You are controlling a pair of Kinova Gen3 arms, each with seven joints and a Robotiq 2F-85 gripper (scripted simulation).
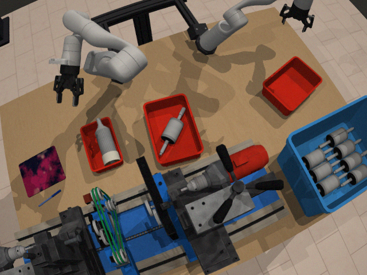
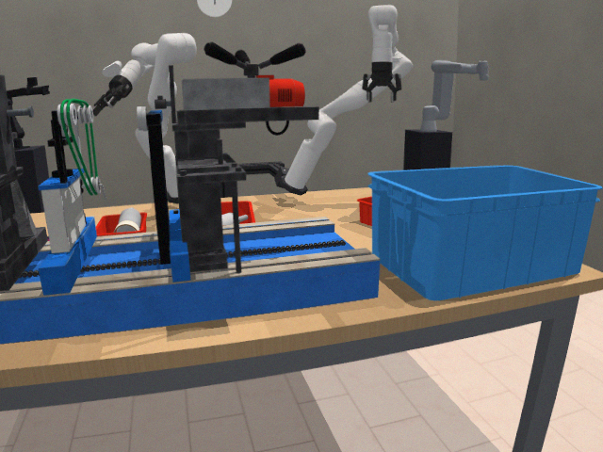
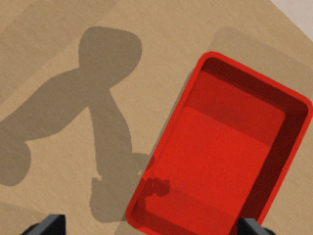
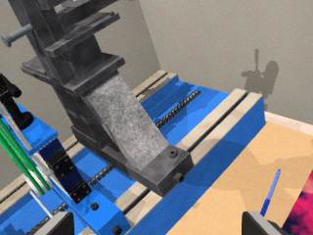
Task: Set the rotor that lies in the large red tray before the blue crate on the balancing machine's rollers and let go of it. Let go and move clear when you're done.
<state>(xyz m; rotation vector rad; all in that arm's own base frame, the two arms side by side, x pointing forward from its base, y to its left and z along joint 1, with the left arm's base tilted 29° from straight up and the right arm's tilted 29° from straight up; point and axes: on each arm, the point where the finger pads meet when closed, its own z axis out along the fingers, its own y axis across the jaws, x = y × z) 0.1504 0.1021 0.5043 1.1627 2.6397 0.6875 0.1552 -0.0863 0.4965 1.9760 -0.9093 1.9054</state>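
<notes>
Two pincers stand wide open, gripping nothing. At left in the top view, the right pincer is nearer; the rotor lies rightward and lower in the large tray, shaft slanting lower-left to upper-right. Far right, upper, hangs the left pincer.
</notes>
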